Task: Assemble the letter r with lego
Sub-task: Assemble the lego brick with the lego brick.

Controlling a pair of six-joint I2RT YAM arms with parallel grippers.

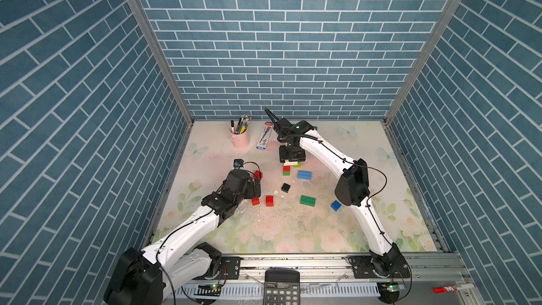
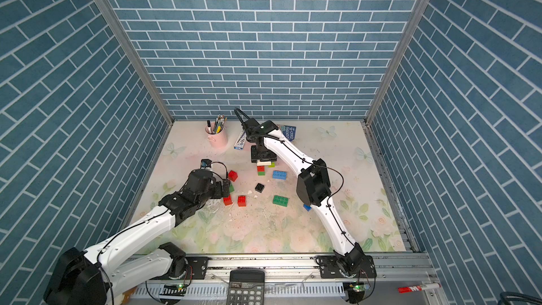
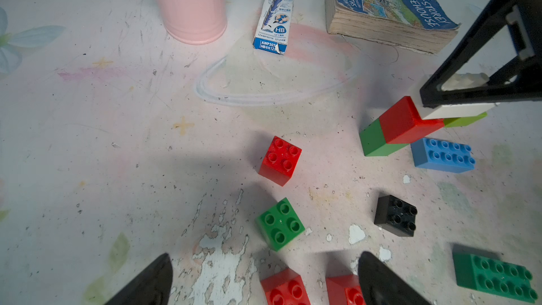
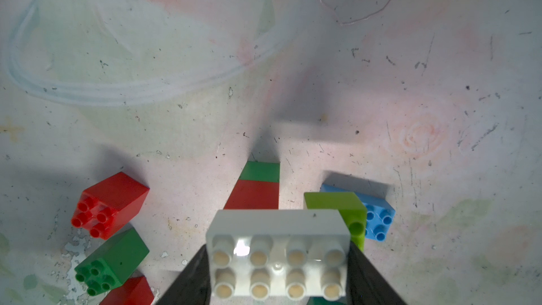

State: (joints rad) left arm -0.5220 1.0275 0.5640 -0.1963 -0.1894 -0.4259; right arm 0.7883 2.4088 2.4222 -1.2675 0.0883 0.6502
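Blue brick walls (image 1: 278, 39) stand round your flowery table (image 1: 293, 230). Your right gripper (image 1: 291, 160) pinches the long white brick (image 4: 278, 224), sitting on the red-and-green stack (image 3: 407, 121) in the middle, likely to press on the r's top. Your left gripper (image 3: 265, 259) hangs wide open, empty, at the left.

A white long brick (image 4: 278, 227) is sitting atop a red brick (image 3: 407, 121) stacked on a green one (image 3: 374, 142), clamped in the right tool (image 4: 278, 259). A lime brick (image 3: 463, 120) is hanging under the white one, just beside the red. A blue long brick (image 3: 443, 155), black square (image 3: 396, 215) and green long brick (image 3: 495, 277) are lying loose, studs up.
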